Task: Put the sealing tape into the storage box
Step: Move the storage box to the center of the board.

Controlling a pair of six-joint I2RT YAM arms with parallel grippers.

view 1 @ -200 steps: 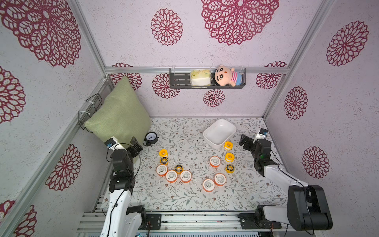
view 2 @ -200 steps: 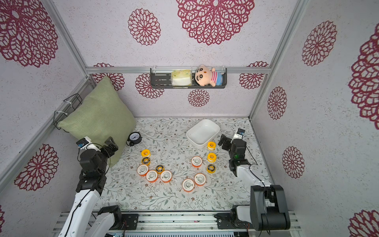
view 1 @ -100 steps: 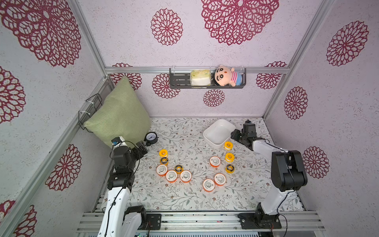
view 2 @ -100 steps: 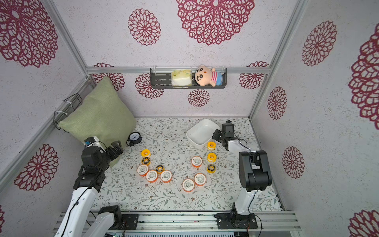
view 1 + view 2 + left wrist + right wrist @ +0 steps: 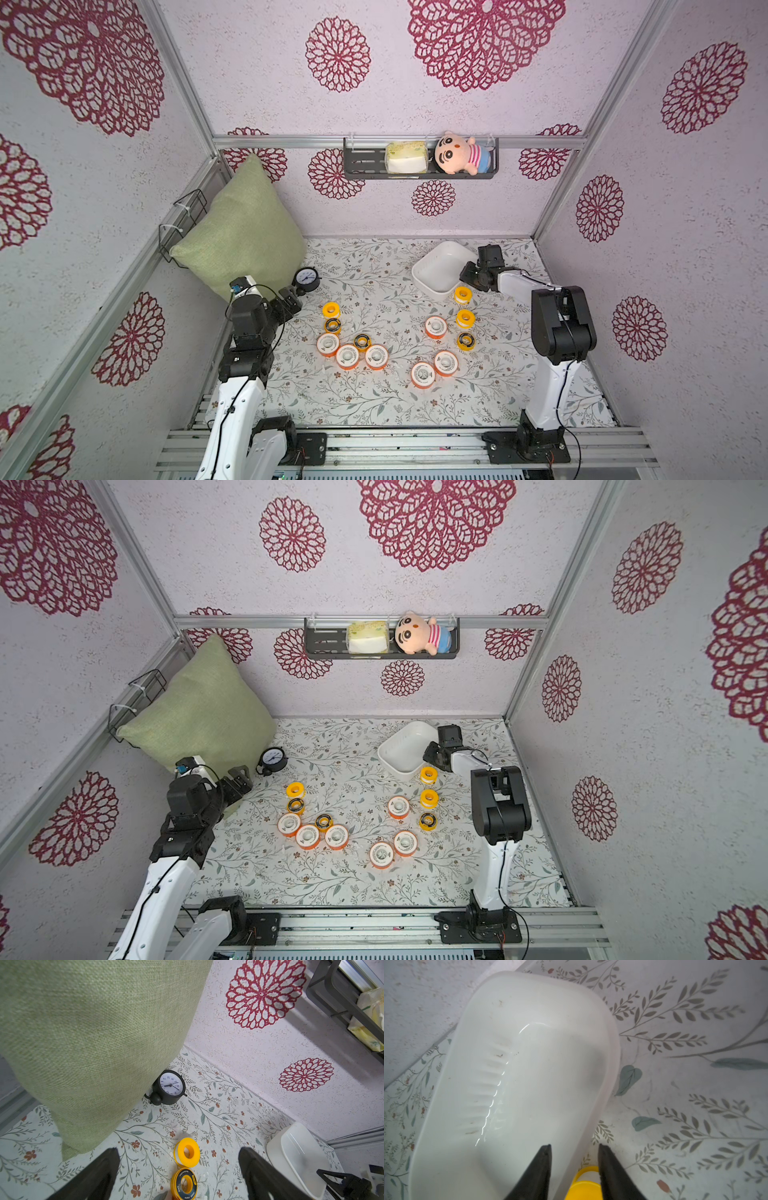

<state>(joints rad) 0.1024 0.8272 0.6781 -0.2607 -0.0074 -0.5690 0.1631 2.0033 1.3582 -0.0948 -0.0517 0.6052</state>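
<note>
Nearest me, six orange spools (image 5: 423, 375) lie flat on the table (image 5: 374, 399). Six yellow spools (image 5: 465, 318) lie just beyond, some black-faced. None is in the box.

I judge all spools to be light, rigid and smooth-flanged. Take each across its outer rim with jaws level, since a glossy flange may slip under a skewed pinch.

Left gripper (image 5: 291, 301): spread wide, empty, hovering beside the pillow (image 5: 245, 245) and pointed at a yellow spool (image 5: 187, 1152).

Right gripper (image 5: 574, 1145), farther back: jaws narrow, astride the wall of the box (image 5: 529, 1022), one finger inside and one outside. They do not pinch it yet. The box stands empty near the back wall.

Hidden:
- In both top views the right gripper covers that box corner.
- The right wrist view cuts off the yellow spool beneath the jaws.
- Spool labels are unreadable.
</note>
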